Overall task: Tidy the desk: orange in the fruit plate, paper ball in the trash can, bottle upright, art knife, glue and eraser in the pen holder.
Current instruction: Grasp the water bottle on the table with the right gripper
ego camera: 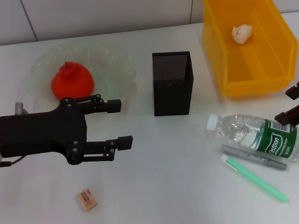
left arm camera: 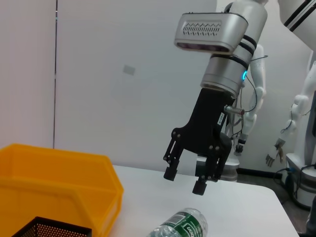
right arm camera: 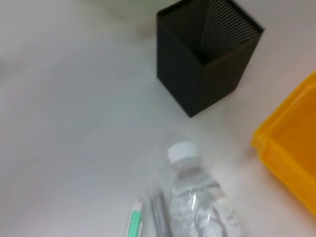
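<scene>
The orange lies in the pale-green fruit plate at the back left. My left gripper hovers open and empty in front of the plate. The tan eraser lies nearer the front edge. The paper ball sits inside the yellow trash can. The bottle lies on its side at the right, cap toward the black mesh pen holder. My right gripper hangs open just above the bottle. A grey art knife and a green glue stick lie beside the bottle.
The pen holder stands between plate and trash can, close to the bottle's cap. Bare white tabletop lies between the eraser and the green stick.
</scene>
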Motion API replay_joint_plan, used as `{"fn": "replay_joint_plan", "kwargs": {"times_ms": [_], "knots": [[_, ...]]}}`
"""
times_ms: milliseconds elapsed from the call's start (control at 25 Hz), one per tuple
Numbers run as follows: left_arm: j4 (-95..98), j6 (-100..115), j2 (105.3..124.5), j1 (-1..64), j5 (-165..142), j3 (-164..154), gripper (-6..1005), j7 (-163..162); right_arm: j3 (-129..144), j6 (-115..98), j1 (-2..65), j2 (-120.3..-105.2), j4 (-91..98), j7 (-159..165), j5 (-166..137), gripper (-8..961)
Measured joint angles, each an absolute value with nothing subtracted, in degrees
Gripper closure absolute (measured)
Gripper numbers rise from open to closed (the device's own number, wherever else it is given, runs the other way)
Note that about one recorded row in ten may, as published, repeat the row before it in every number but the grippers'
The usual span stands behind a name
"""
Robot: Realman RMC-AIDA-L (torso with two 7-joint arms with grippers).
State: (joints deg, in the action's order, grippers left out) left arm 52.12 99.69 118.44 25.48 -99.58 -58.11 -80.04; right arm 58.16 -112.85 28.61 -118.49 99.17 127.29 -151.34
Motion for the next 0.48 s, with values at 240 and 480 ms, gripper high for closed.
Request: {"fn": "replay_joint_plan", "kwargs": {"times_ms": [240,480], "knots": [[52.1,99.7,118.47,25.5,-99.6,-58.4,208,-80.0,59.5,-112.3,28.4,-118.81,97.6,123.0,-153.6,281],[51.8,99.8,118.48,25.4,-99.6,-58.8,208,-79.8,61.1,-109.5,28.5,-118.9,96.0,121.7,-154.7,282]]}}
